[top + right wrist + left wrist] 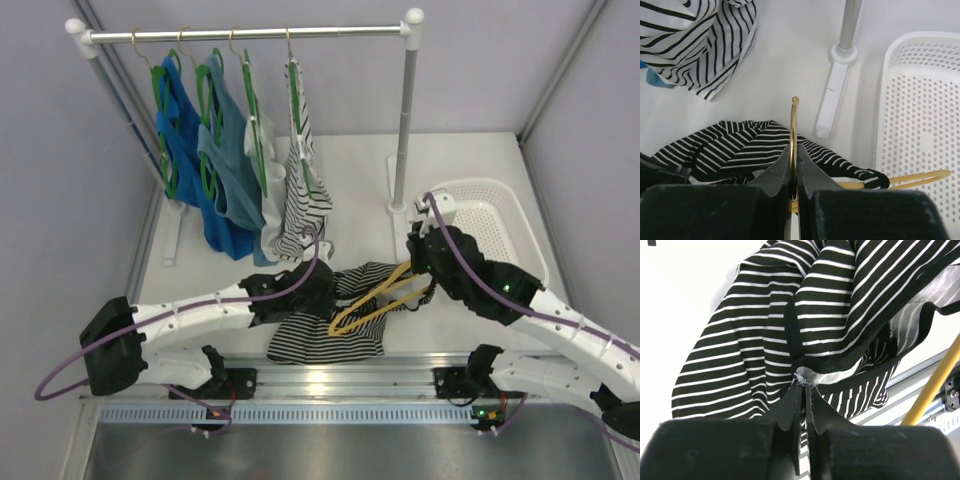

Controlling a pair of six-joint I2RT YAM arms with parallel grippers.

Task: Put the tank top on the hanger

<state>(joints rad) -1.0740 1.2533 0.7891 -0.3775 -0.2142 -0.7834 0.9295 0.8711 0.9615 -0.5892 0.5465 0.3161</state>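
Observation:
The dark striped tank top [325, 338] lies bunched on the table between the arms, draped partly over the yellow-orange hanger [372, 303]. My left gripper [322, 283] is shut on a fold of the tank top [790, 330] at its black edging, and the hanger's bar [935, 385] shows at the right. My right gripper [418, 250] is shut on the hanger's metal hook [794, 125]. In the right wrist view the tank top [740, 150] lies beneath, one strap looped over the hanger's arm [912, 179].
A clothes rail [245, 33] at the back holds green hangers [163, 95] with blue tops [215, 170] and a paler striped top [300, 190]. Its right post [403, 130] stands near my right gripper. A white perforated basket [495, 230] sits at the right.

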